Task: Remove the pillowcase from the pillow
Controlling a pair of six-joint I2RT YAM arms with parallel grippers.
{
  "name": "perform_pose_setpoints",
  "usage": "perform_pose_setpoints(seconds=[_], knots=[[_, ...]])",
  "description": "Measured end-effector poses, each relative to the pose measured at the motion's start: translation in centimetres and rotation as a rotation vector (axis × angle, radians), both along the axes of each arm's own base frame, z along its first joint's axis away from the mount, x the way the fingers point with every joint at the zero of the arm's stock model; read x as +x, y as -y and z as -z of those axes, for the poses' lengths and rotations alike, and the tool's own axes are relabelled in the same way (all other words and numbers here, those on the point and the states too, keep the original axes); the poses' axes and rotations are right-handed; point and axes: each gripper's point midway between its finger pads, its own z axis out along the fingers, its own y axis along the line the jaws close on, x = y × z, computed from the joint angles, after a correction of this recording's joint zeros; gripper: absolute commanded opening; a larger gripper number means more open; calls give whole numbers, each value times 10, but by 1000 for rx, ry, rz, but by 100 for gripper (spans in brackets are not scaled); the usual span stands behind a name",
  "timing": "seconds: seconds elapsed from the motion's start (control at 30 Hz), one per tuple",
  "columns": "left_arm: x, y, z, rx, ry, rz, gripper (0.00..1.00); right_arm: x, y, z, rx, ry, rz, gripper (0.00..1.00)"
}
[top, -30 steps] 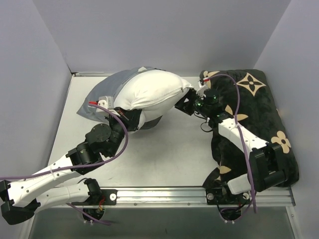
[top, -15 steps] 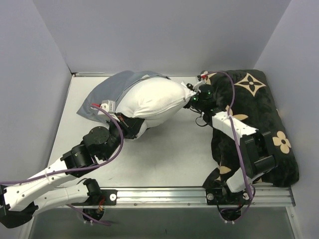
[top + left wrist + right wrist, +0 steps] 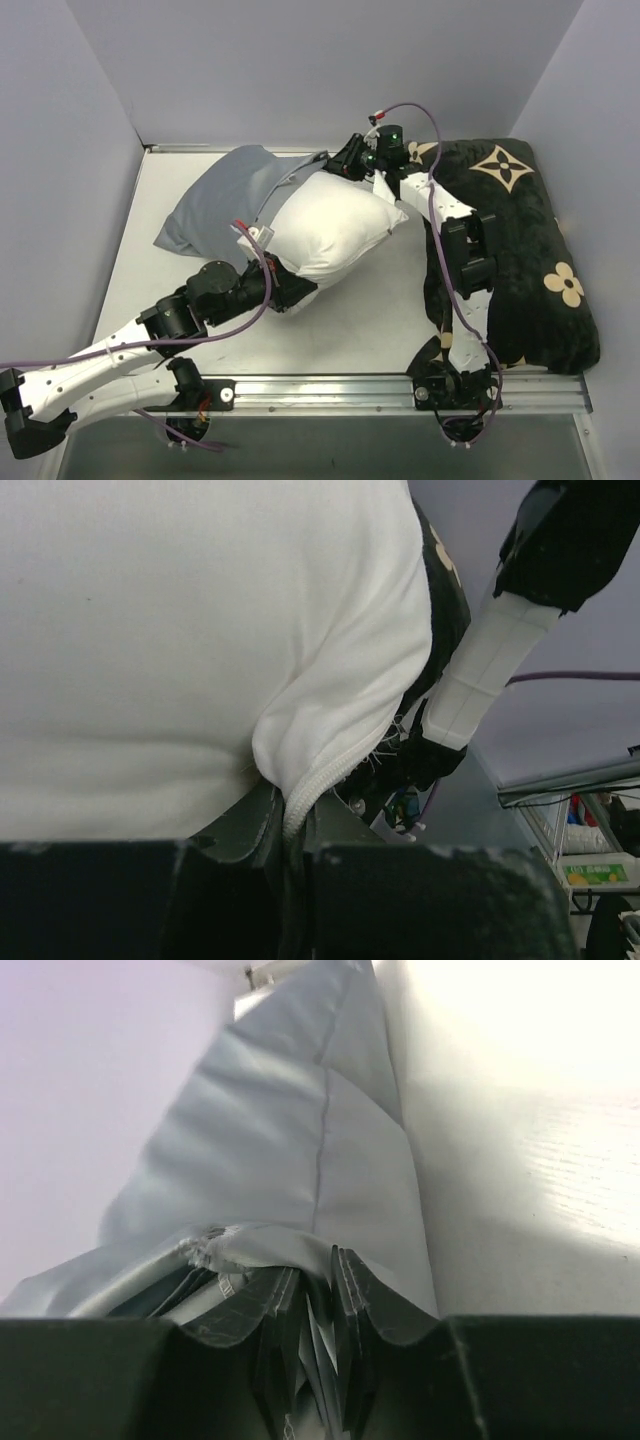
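Note:
The plump white pillow (image 3: 335, 225) lies mid-table, its left end still inside the creased grey pillowcase (image 3: 220, 200). My left gripper (image 3: 292, 290) sits at the pillow's near corner. In the left wrist view the left gripper (image 3: 290, 855) is shut on the zip seam of the pillow (image 3: 180, 650). My right gripper (image 3: 338, 166) is at the back, at the pillowcase's open edge. The right wrist view shows the right gripper (image 3: 310, 1300) shut on bunched folds of the pillowcase (image 3: 270, 1150), with the bare white table top to the right.
A black plush cushion (image 3: 520, 250) with tan flower motifs fills the right side of the table, under the right arm (image 3: 460, 250). Grey walls close in the left, back and right. A metal rail (image 3: 330, 390) runs along the near edge.
The right gripper left the pillow's right end, swung back and left, and closed on the pillowcase edge. The left arm drew the pillow nearer and rightward, baring more white.

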Motion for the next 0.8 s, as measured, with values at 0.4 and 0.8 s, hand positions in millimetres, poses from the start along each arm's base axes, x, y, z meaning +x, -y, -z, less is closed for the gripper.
perform_pose_setpoints(seconds=[0.4,0.8], knots=[[-1,11,65,71,-92,7,0,-29,26,105,-106,-282,-40,74],[39,27,128,96,-167,-189,0,-44,125,-69,-103,-81,196,97]])
